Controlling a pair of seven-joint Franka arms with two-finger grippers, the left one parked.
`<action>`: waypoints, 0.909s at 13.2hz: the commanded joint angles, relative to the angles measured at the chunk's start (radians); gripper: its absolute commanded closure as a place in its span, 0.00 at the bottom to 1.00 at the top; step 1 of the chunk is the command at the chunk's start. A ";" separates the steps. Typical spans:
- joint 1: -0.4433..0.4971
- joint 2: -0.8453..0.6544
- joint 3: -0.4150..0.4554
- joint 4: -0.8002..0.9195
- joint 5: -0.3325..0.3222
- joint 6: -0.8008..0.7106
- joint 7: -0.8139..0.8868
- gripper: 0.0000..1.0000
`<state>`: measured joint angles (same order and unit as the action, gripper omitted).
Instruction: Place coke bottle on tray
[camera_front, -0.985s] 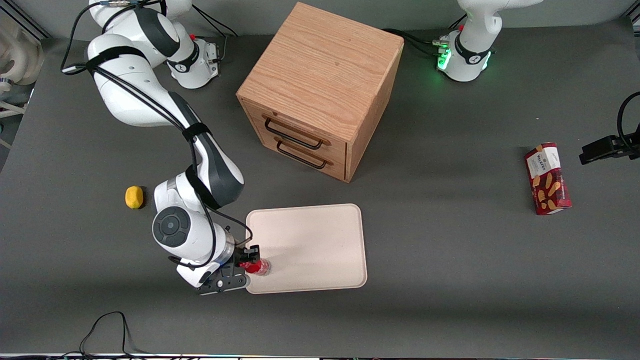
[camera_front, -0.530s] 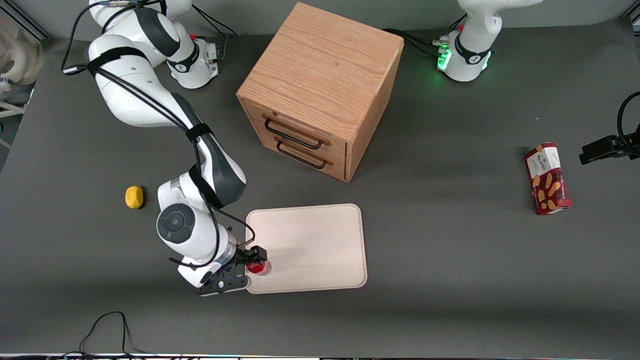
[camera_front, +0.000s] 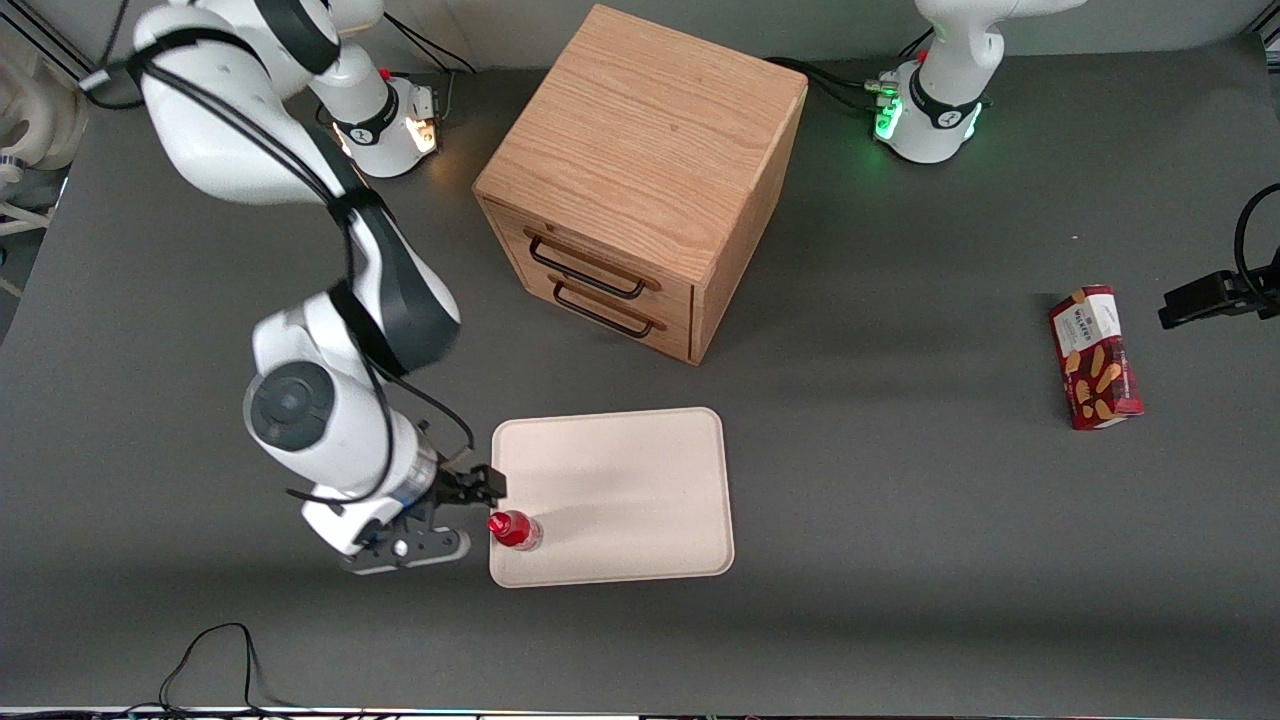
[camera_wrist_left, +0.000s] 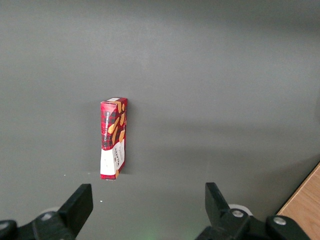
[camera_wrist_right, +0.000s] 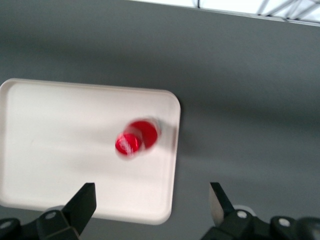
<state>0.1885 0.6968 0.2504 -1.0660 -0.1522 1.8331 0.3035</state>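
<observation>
So compared to a second ago, the gripper (camera_front: 478, 487) had let go of the coke bottle (camera_front: 515, 530) and pulled up and away toward the working arm's end of the table. Before that it was clamped right on the bottle at the tray's edge; now it hung above the table just off the tray (camera_front: 640, 470), clear of the bottle, not touching anything. The lemon that was visible earlier near the arm got covered up by the arm itself.

The bottle stood upright on the tray, in the corner nearest the front camera at the working arm's end, just inside the low rim. In the right wrist view you looked almost straight down on its red cap (camera_wrist_right: 131, 144), a bit blurry, with the cream tray (camera_wrist_right: 50, 130) under it and both gripper fingers (camera_wrist_right: 82, 202) spread wide apart with nothing between them.

Other stuff: a wooden drawer cabinet (camera_front: 640, 170) with two dark handles sat farther from the front camera than the tray, well apart from it. A red biscuit box (camera_front: 1095, 357) lay flat way over toward the parked arm's end of the table, also showing in the left wrist view (camera_wrist_left: 113, 138).
</observation>
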 joint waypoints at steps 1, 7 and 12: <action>-0.029 -0.363 -0.112 -0.387 0.123 0.000 0.014 0.00; -0.026 -0.848 -0.285 -0.787 0.164 -0.087 -0.015 0.00; -0.026 -0.890 -0.370 -0.778 0.163 -0.183 -0.205 0.00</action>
<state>0.1518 -0.1972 -0.1121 -1.8318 -0.0056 1.6485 0.1352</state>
